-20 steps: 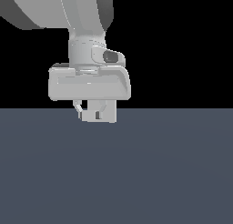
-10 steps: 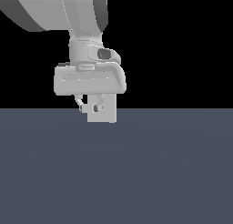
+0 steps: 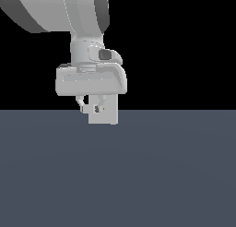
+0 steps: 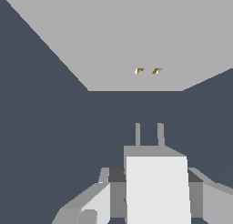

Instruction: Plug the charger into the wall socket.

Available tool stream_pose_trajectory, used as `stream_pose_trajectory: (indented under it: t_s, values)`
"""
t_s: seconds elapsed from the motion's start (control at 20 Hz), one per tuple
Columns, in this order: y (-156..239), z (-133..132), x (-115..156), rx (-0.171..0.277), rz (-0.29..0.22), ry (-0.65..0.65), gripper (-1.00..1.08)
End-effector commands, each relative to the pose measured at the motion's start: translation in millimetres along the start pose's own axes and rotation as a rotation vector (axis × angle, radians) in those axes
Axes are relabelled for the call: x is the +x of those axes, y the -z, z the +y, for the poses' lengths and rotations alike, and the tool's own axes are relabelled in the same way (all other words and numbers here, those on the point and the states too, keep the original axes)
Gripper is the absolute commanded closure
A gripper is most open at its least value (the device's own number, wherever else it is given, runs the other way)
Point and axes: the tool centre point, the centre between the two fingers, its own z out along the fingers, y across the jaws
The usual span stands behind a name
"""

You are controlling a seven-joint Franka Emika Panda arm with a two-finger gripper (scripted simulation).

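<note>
The scene is rendered in flat, matte surfaces with no texture. In the exterior view the arm's rounded grey links descend to a boxy pale hand, and below it the end effector (image 3: 92, 106) hangs just above the edge of a plain slate-blue desk (image 3: 138, 175) against a black background. Just behind and partly hidden by the fingers stands the wall socket (image 3: 107, 116), a flat, upright pale grey panel with square corners and a tiny yellowish dot near its middle. From this side the charger cannot be made out clearly; only small pale shapes show between the fingers.

The wrist view shows what the exterior view hides. The charger (image 4: 157, 186) appears as a plain white block with sharp edges, sitting between the two grey fingers (image 4: 98, 202), which press against its sides, so the end effector is closed around it. Two thin grey prongs stick out from the charger's front face, side by side and parallel. They point toward the wall socket (image 4: 136, 41), which here fills much of the picture as a broad, smooth light-grey face. Two small slots with yellowish-brown edges sit close together on that face, roughly in line with the prongs. A band of dark desk (image 4: 45, 127) shows between the prong tips and the socket, so the two are apart.
</note>
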Motion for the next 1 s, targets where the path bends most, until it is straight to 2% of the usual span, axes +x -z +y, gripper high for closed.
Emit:
stream_pose_trajectory:
  t_s: [0.0, 0.95]
  values:
    - [0, 0, 1, 0.0, 0.0, 0.0, 1.08]
    - [-6, 0, 49, 0.001, 0.0, -0.001, 1.08]
